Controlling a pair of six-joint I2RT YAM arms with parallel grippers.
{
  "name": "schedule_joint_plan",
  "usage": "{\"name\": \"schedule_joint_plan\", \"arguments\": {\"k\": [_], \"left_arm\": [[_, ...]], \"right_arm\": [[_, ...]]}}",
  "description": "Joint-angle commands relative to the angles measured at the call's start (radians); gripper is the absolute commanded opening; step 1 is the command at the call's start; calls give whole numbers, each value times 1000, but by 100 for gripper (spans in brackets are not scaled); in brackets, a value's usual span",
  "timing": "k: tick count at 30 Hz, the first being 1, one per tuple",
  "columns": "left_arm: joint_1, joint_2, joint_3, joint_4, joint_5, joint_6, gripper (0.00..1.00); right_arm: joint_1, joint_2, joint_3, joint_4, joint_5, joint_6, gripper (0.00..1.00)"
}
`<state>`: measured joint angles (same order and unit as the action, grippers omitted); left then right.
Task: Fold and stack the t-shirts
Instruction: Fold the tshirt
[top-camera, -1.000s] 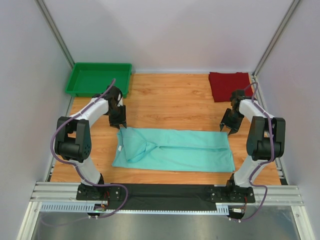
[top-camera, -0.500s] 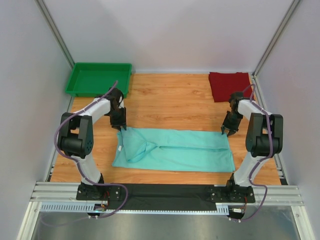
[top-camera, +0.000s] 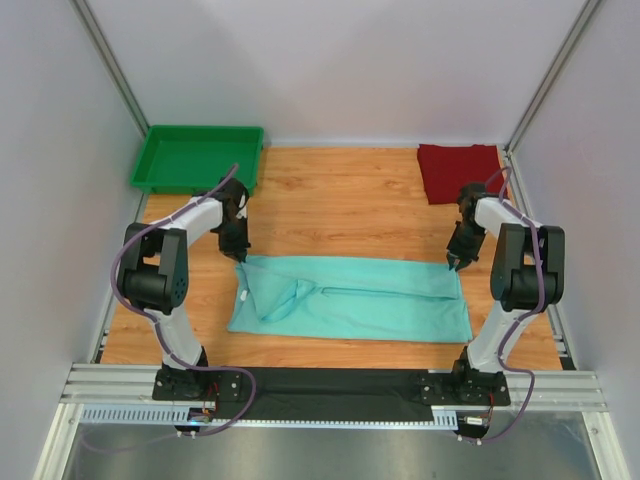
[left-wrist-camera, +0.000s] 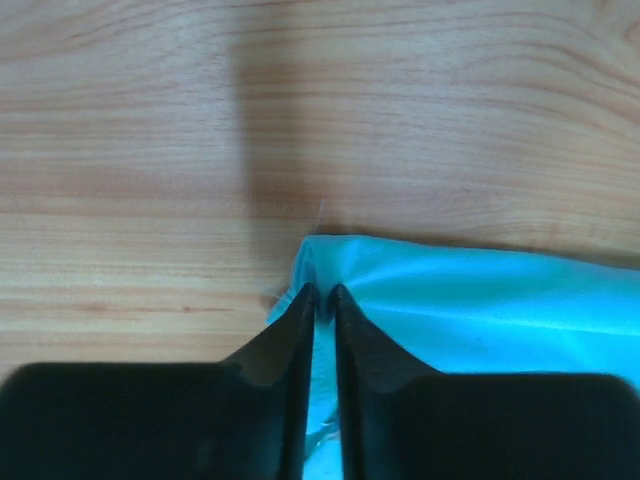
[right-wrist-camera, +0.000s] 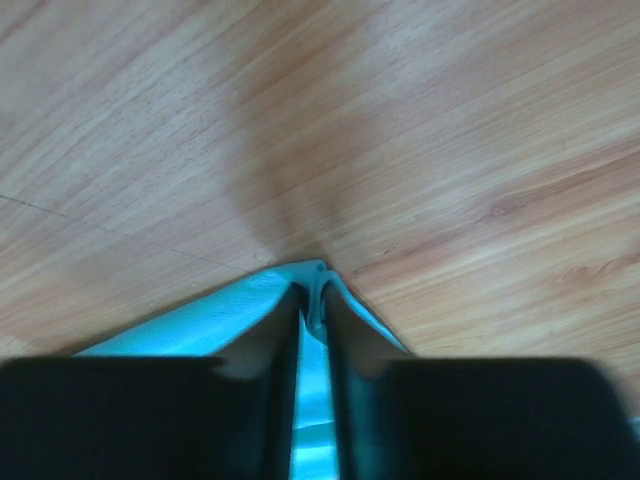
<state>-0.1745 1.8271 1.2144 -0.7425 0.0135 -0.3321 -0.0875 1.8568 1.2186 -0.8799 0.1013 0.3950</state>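
Pinching: the left jaws were pressed together on the far left corner of the soft mint green cloth t-shirt (top-camera: 350, 300), and the right jaws on its far right corner.
Where the shirt lay: flat on the wooden surface (top-camera: 340, 200), its long side running left to right between the arms.
Which way from the jaws: the rest of it lay toward the robot, so the far edge probably needed pulling slightly farther away.
Other shirt: the dark red cloth t-shirt (top-camera: 458, 170) sat in the far right corner, well apart.
Views: the wrist views showed cloth between the jaws; only the top view showed the whole shirt.
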Motion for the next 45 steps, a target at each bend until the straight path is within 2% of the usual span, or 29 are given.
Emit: {"name": "schedule_joint_plan", "arguments": {"k": [1, 3, 4, 5, 6, 7, 9, 10, 12, 13, 14, 16, 17, 20, 21, 24, 25, 28, 34, 45], "left_arm": [[4, -20, 10, -17, -52, 8, 25], [4, -58, 16, -35, -53, 4, 51], [4, -102, 19, -46, -53, 2, 69], [1, -127, 28, -72, -46, 4, 74], [-2, -175, 34, -86, -40, 4, 83], [-6, -199, 37, -98, -35, 4, 84], [-34, -286, 34, -135, -20, 7, 83], [-46, -320, 25, -139, 18, 7, 77], [-86, -429, -59, -88, 190, 4, 73], [-101, -462, -102, -54, 262, -19, 70], [-133, -509, -187, 1, 354, -42, 69], [-148, -549, -280, 66, 419, -108, 66], [-151, -569, -387, 165, 468, -183, 64], [-151, -629, -537, 331, 522, -293, 56], [-151, -629, -552, 345, 517, -306, 51], [-151, -618, -544, 331, 482, -305, 40], [-151, -624, -527, 316, 465, -303, 39], [-151, -667, -504, 281, 405, -311, 36], [-149, -657, -446, 195, 342, -292, 38], [-148, -654, -460, 207, 344, -309, 39]], "right_arm": [[-1, -2, 38, -2, 37, 5, 24], [3, -34, 42, -22, 44, -4, 36], [9, -54, 47, -33, 51, -16, 42], [14, -103, 53, -56, 52, -24, 44], [23, -128, 59, -63, 55, -28, 45], [53, -152, 62, -73, 61, -44, 48], [92, -223, 74, -73, 42, -61, 50], [173, -243, 79, -58, -3, -76, 52], [248, -272, 79, -28, -70, -94, 53], [320, -274, 73, -2, -183, -102, 55], [353, -263, 61, 65, -245, -94, 55], [441, -225, 70, 137, -436, -70, 56], [469, -191, 87, 186, -496, -36, 55], [566, -72, 168, 280, -641, 66, 49], [586, -45, 188, 295, -659, 85, 47], [652, 77, 301, 300, -715, 145, 30], [658, 135, 341, 295, -760, 168, 20], [684, 227, 386, 282, -836, 232, 11], [735, 252, 331, 304, -862, 257, 11], [764, 196, 174, 309, -873, 220, 12]]}}
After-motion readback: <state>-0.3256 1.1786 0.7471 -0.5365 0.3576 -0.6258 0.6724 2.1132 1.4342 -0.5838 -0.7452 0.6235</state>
